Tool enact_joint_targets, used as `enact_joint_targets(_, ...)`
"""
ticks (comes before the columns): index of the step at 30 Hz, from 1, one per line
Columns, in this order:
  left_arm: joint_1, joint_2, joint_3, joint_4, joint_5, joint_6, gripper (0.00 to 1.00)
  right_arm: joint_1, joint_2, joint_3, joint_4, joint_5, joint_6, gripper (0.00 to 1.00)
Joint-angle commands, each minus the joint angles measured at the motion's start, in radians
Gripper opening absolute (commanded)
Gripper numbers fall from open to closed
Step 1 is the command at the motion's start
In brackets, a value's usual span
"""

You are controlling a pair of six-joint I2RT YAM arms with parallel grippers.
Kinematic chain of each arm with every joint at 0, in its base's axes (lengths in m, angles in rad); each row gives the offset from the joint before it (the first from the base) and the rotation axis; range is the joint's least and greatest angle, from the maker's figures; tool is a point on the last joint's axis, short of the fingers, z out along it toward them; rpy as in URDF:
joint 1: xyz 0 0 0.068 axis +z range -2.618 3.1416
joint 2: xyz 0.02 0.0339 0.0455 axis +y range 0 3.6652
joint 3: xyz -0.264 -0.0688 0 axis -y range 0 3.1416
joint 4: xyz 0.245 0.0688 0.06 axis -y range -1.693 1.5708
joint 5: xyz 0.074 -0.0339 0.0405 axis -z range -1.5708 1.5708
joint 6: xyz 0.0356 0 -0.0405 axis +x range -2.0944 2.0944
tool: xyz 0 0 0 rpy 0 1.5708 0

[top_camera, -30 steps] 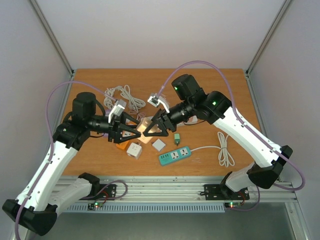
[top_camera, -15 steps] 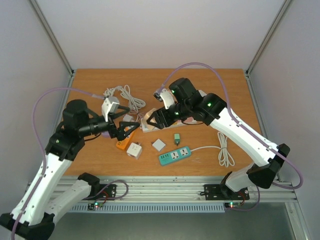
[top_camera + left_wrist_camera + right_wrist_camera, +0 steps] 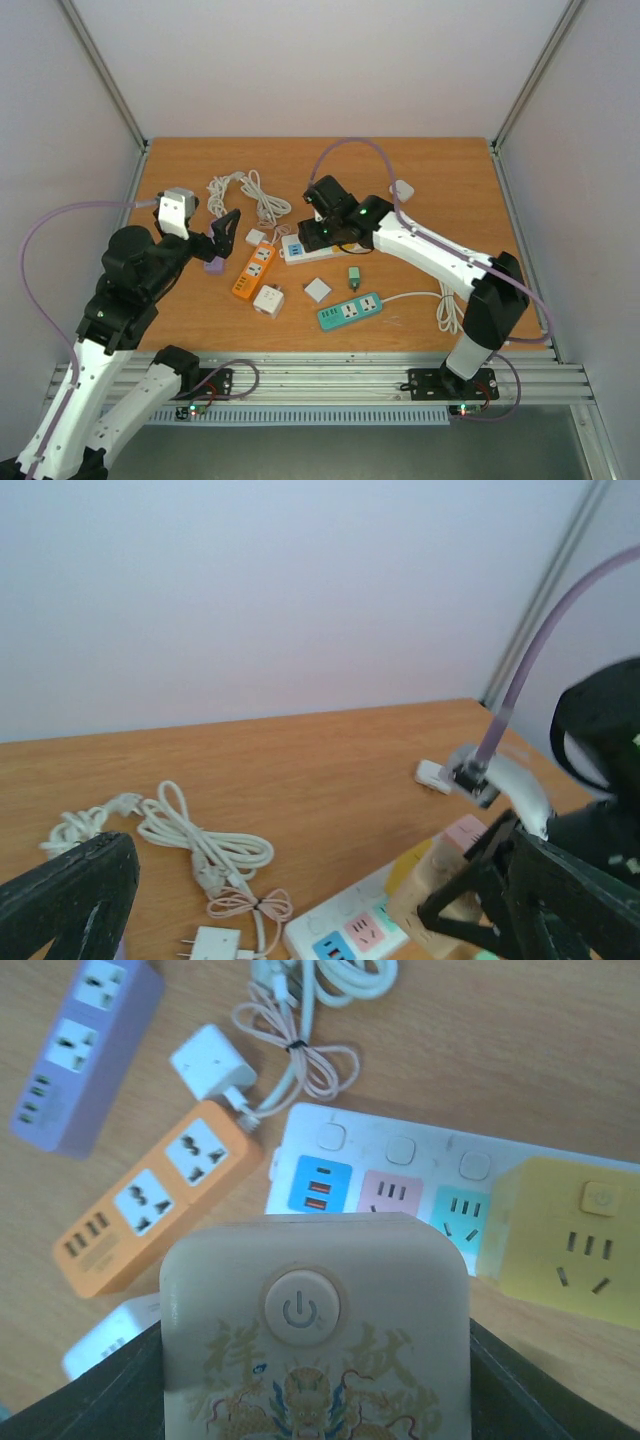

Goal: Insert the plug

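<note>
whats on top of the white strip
A yellow cube sits near the middle of the strip; its blue, pink and teal sockets are bare. The beige adapter in front covers its near edge.

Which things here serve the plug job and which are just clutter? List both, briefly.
For the job:
- beige cube adapter, in the right arm's grip
- white power strip

Lying about:
- orange power strip
- purple power strip
- green power strip
- yellow cube adapter, already on the white strip
- white charger
- coiled white cable
</note>
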Motion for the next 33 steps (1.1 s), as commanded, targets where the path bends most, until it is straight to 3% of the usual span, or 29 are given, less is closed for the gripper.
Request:
enact_joint_targets(1, -0.002, -0.026, -0.001, 0.037, -0.145, -0.006, 0.99, 0.01, 0.051, -0.009, 0.104, 0.064, 0.042, 0.29)
enact_joint_targets(11, -0.001, -0.054, -0.02, 0.028, -0.239, -0.011, 0.99, 0.004, 0.161, -0.034, 0.19, 0.044, 0.097, 0.29)
enact_joint_targets(33, -0.001, -0.007, -0.026, 0.03, -0.24, -0.02, 0.99, -0.015, 0.267, -0.016, 0.177, 0.149, 0.132, 0.29)
